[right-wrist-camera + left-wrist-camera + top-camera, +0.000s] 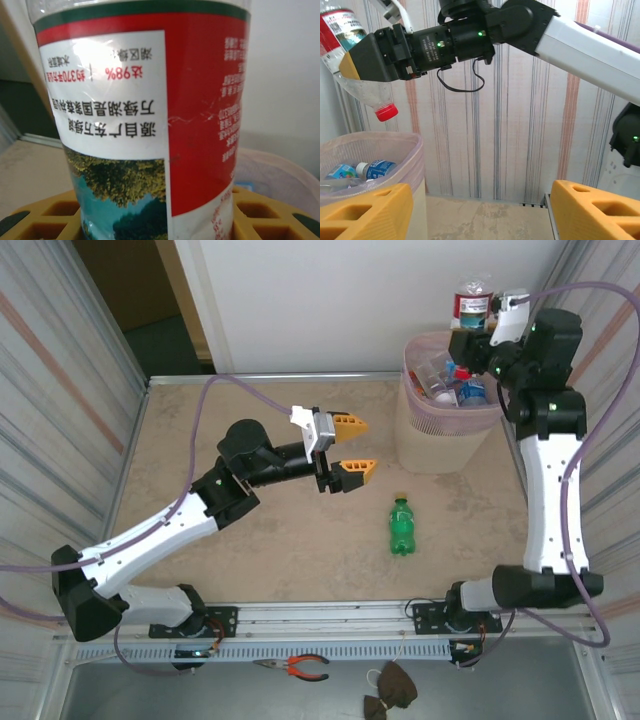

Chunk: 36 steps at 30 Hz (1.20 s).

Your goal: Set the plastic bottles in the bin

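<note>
My right gripper (468, 342) is shut on a clear plastic bottle with a red label (471, 306), held above the pale pink bin (430, 445). In the left wrist view this bottle (342, 35) hangs tilted, red cap (386, 112) down, over the bin's rim (395, 145). Its label (150, 115) sits between my yellow fingers (45, 220) in the right wrist view. Several bottles (455, 388) lie inside the bin. A green bottle (401, 526) lies on the table right of centre. My left gripper (352, 445) hovers open left of the bin, nothing between its fingers (365, 212).
Corrugated walls close in the table on the left and right. Red-handled pliers (298, 667) and a brown cloth piece (390, 687) lie on the ledge in front of the arm bases. The left arm stretches diagonally across the table's left half.
</note>
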Each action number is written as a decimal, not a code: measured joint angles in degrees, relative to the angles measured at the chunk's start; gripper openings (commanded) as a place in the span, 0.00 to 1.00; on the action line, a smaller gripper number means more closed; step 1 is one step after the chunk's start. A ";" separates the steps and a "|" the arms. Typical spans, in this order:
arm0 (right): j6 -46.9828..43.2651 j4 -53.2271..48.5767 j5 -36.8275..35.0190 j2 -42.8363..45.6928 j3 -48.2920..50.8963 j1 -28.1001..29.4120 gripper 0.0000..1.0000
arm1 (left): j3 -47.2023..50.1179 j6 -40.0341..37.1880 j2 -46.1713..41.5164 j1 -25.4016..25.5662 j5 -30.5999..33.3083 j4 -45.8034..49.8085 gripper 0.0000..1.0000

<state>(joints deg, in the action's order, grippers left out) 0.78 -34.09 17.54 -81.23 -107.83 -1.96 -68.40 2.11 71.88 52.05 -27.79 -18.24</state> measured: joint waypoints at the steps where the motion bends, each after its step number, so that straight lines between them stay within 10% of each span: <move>1: -0.22 -1.64 -0.48 -1.84 -2.03 -0.92 0.43 | 0.11 -0.02 -0.02 -0.07 0.00 -0.02 0.73; 25: -8.52 -24.94 -19.10 -29.14 -18.73 -6.40 0.45 | 2.54 0.28 -0.09 -0.70 0.00 -0.57 0.73; 36: -8.70 -26.03 -22.27 -32.02 -20.13 -5.35 0.77 | 2.69 1.11 -0.11 -0.74 0.00 -1.40 0.72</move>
<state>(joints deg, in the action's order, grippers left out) -7.92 -60.12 -4.73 -113.25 -127.96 -7.31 -65.71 3.22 71.77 51.31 -27.79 -19.64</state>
